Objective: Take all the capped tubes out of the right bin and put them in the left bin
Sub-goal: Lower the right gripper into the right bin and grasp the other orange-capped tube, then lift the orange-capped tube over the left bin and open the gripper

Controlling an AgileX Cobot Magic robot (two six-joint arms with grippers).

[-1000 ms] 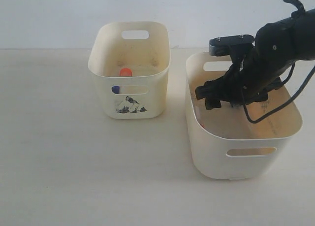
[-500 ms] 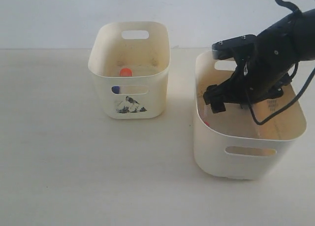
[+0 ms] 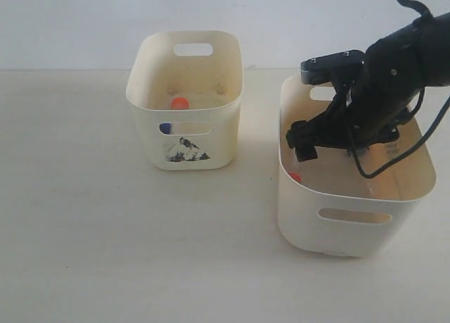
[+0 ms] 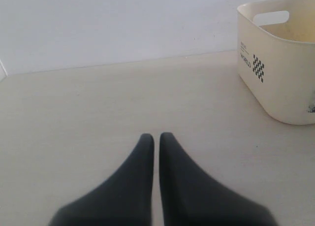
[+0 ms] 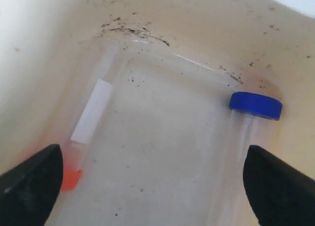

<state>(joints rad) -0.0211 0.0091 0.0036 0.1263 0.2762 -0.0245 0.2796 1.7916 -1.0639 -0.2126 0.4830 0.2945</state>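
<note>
The wide right bin point(image 3: 309, 217) holds two capped tubes. One has an orange-red cap and a white label point(image 5: 90, 118); its cap point(image 3: 295, 176) also shows in the exterior view. The other has a dark-blue cap point(image 5: 255, 105). My right gripper point(image 5: 155, 186) hangs inside this bin, open wide above the bare floor between the two tubes, holding nothing. The narrower left bin point(image 3: 140, 98) contains an orange-red cap point(image 3: 180, 103), and a blue cap point(image 3: 165, 128) shows through its handle slot. My left gripper point(image 4: 155, 137) is shut and empty over the table.
The two bins stand side by side on a pale tabletop point(image 3: 105, 231) with a gap between them. The left wrist view shows the left bin point(image 4: 280, 63) off to one side, apart from the gripper. A black cable point(image 3: 380, 165) loops off the right arm into the right bin.
The right gripper's jaws have spread wider inside the right bin. That bin has slid a little to the right. The left bin has not moved.
</note>
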